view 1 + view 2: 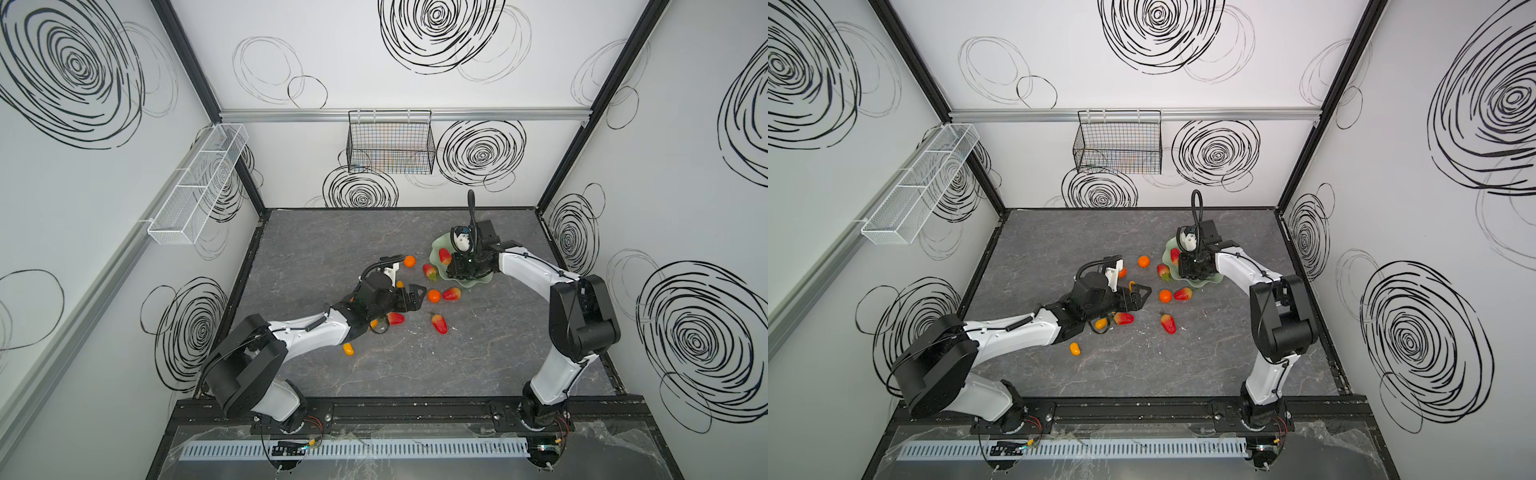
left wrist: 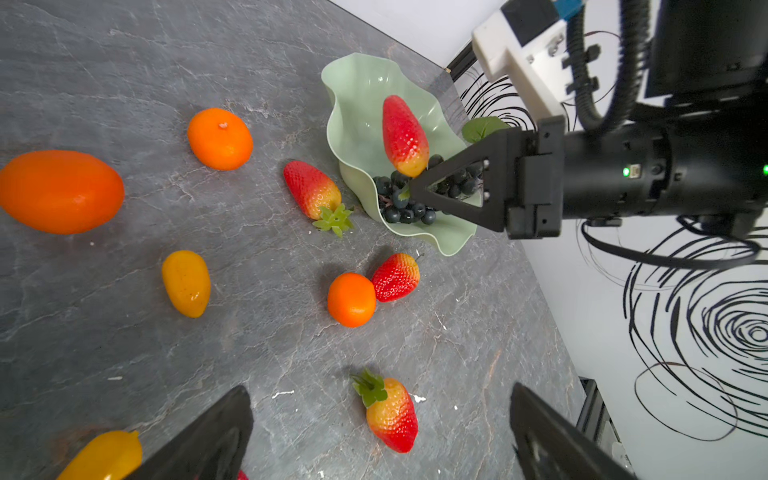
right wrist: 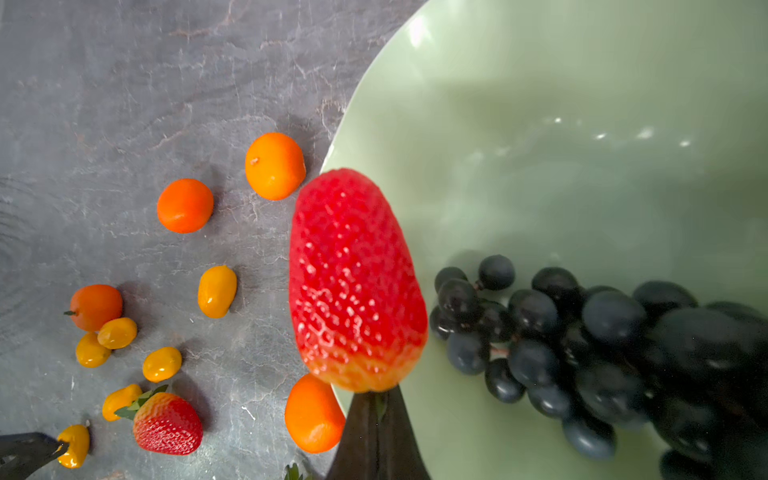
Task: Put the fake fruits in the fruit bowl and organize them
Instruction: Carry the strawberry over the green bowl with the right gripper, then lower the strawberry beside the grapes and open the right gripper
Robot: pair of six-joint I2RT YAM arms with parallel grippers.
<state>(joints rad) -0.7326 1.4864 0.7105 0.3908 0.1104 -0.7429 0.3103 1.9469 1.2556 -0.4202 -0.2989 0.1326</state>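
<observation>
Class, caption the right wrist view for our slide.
Right hand holds a strawberry by its stem end over the bowl, beside grapes.

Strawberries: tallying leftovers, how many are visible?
5 strawberries: one held over the fruit bowl, one beside it, one touching a tangerine, one alone, one by the left claw; arms may hide more.

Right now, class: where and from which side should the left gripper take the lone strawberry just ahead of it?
Take the strawberry across its wide middle, from above, with the left gripper. It lies on its side, alone, so both flanks are free; the tapered tip and leafy cap would probably slip.
</observation>
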